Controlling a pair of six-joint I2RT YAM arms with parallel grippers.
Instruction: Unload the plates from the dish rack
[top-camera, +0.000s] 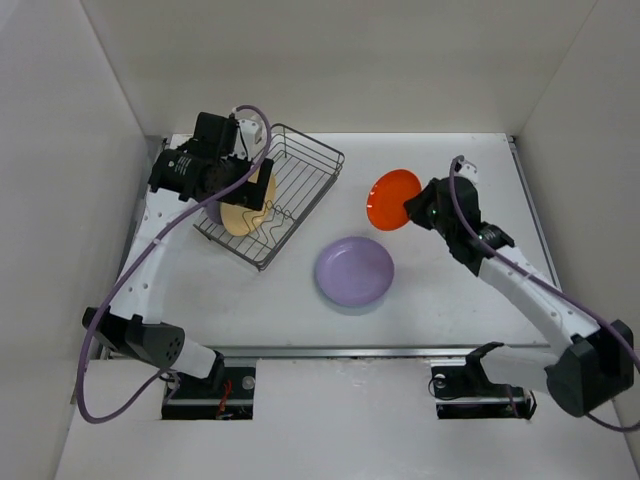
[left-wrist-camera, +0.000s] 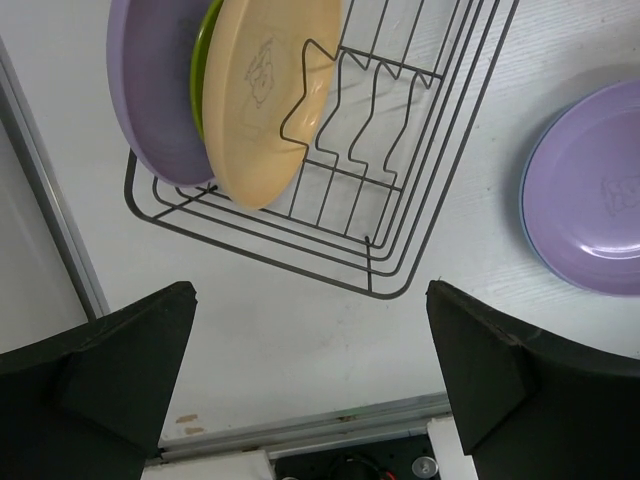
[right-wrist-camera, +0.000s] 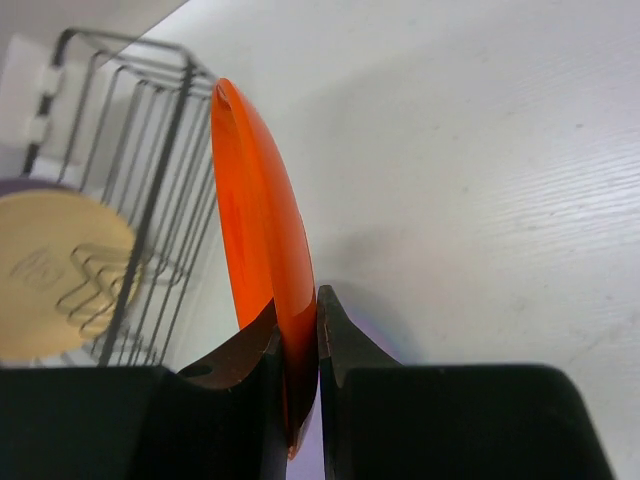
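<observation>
The dark wire dish rack (top-camera: 300, 180) (left-wrist-camera: 420, 150) (right-wrist-camera: 150, 130) stands at the back left. A tan-yellow plate (top-camera: 245, 212) (left-wrist-camera: 265, 90) (right-wrist-camera: 55, 270), a lime green plate (left-wrist-camera: 200, 70) and a lavender plate (left-wrist-camera: 150, 90) stand on edge in it. My left gripper (top-camera: 240, 160) (left-wrist-camera: 310, 370) hovers over the rack's near end, open and empty. Another lavender plate (top-camera: 354, 271) (left-wrist-camera: 590, 190) lies flat on the table. My right gripper (top-camera: 408, 208) (right-wrist-camera: 300, 345) is shut on the rim of a red-orange plate (top-camera: 392, 198) (right-wrist-camera: 262, 250), held above the table right of the rack.
White walls enclose the table (top-camera: 450, 290) on the left, back and right. A metal rail (left-wrist-camera: 330, 420) runs along the near edge. My left gripper's white camera mount shows near the rack's far left corner.
</observation>
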